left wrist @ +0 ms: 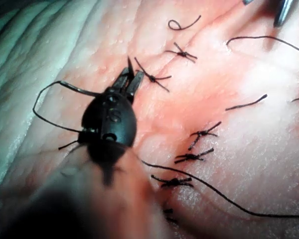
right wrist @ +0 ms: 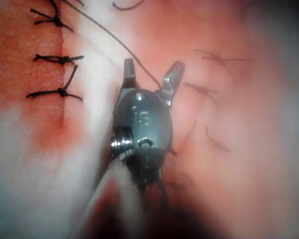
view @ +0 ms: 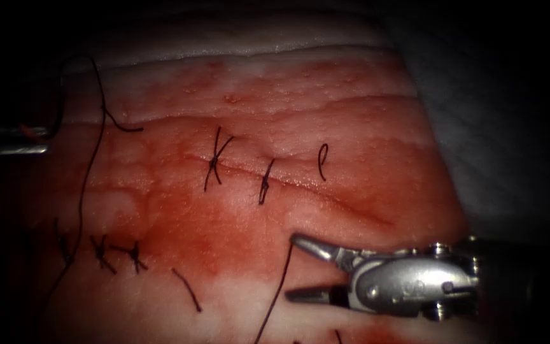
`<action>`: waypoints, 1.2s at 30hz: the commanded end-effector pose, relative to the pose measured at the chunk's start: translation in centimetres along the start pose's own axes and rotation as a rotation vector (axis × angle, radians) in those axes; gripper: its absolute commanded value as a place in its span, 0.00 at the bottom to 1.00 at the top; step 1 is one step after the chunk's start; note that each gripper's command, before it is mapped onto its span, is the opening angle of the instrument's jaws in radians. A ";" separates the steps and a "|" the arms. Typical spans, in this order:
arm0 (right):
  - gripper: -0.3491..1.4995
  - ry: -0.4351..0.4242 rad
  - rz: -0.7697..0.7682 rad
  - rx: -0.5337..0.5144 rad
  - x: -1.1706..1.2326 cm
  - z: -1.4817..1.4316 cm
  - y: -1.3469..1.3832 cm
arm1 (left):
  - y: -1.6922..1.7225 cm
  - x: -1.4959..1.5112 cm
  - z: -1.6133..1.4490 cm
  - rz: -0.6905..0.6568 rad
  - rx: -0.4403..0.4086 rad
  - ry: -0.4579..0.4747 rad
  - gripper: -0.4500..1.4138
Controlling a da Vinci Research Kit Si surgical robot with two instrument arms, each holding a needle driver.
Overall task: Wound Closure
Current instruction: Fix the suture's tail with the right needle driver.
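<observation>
**Needle in the left pincer, right pincer empty over the stitched tissue**

Pink-and-red pork belly tissue [view: 364, 127] crossed by a thin slanting cut [view: 345, 199]. Two knotted dark stitches [view: 214, 162] across the cut's left half, and a small loose loop of cut thread [view: 323, 159] just above its middle. Further row of knotted stitches [view: 100, 251] well below and to the left of the cut.

Right arm's silver steel needle driver [view: 408, 280] below the cut, toward its right end. Pincer [view: 291, 266] spread wide, gripping nothing, lying just above the tissue. Long dark thread [view: 275, 299] running past the jaw tips and away from the cut; seen in the right wrist view passing between the spread jaws [right wrist: 153, 63] without being clamped.

Left arm's tool [view: 17, 140] far to the left of the cut, in shadow. In the left wrist view, dark pincer [left wrist: 130, 75] parted only a sliver, with the dark needle seen between the jaws — tips just beside a knotted stitch [left wrist: 152, 77]. Slack thread looping beside that tool's wrist [left wrist: 45, 89].
</observation>
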 end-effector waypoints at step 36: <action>0.35 -0.032 0.087 -0.056 -1.23 0.71 0.72 | 0.01 -0.05 0.13 0.005 -0.009 -0.002 0.00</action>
